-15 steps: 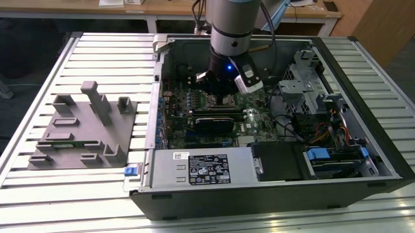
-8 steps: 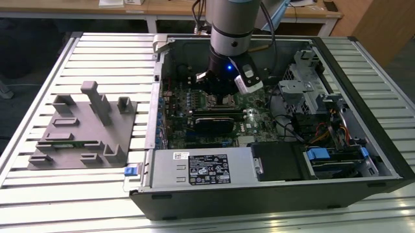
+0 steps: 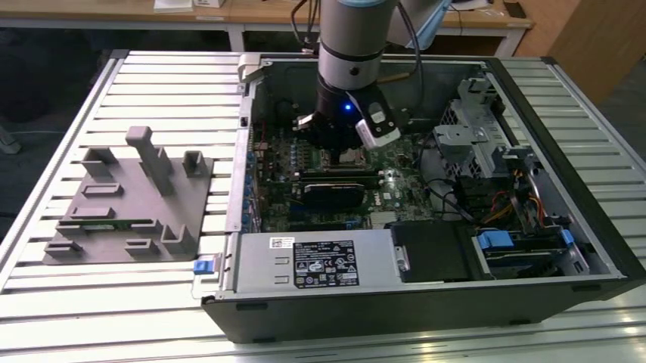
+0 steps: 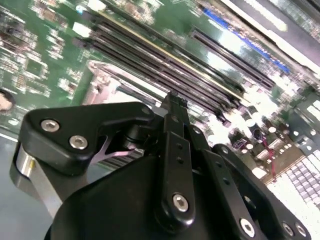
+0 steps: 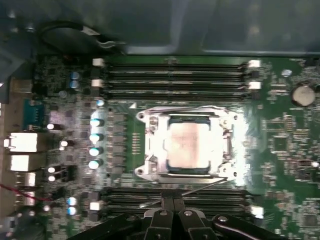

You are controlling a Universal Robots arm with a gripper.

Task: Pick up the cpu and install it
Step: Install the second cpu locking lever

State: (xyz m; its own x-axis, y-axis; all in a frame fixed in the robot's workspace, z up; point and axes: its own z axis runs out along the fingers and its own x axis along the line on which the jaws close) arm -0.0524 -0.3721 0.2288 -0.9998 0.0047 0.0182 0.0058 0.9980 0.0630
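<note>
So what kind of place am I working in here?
Probably a robotics lab or test workshop: an opened computer case lies on a slatted aluminium table, a grey parts fixture sits beside it, and wooden desks stand behind.

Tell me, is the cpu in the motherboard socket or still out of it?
In the socket. In the first wrist view the cpu lies flat inside the socket's metal frame, and the gripper sits beside it, not touching.

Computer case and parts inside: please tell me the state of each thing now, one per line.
Case: lying flat, side open.
Cpu: seated in the socket, silvery top showing.
Socket: frame around the cpu; latched or not, cannot tell.
Memory slots: one holds a memory stick, the others look empty.
Claw: shut, holding nothing, near the socket.
Grey fixture: on the table beside the case.
</note>
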